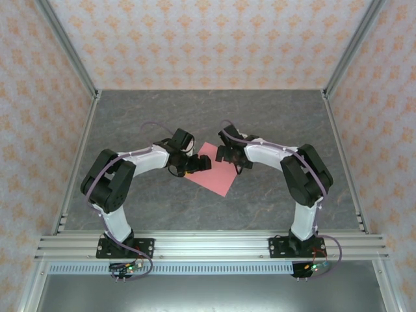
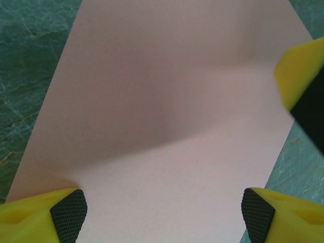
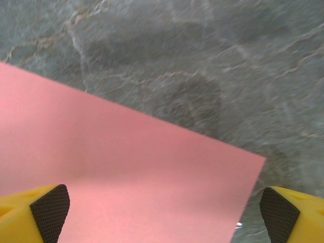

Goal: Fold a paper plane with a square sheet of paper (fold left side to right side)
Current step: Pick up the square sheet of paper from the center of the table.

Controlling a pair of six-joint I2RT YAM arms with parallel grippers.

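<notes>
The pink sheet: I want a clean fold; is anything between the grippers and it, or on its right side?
Nothing lies between the left gripper or right gripper and the square sheet of paper. But the right gripper hangs over its right edge, where the flap would land.

The left arm [image 1: 120,179] rises from its base, bends sharply at the elbow and reaches forward and to the right. The right arm [image 1: 302,175] mirrors it, reaching forward and to the left, so the two wrists come close together in the middle. The left gripper [image 1: 193,164] points right and downward. The right gripper [image 1: 225,156] faces it, near but not touching. In the left wrist view the left gripper's yellow fingers stand wide apart, with black ridged pads [image 2: 68,212] at their tips. The right gripper's jaws are spread fully, its pads [image 3: 49,210] far apart.
</notes>
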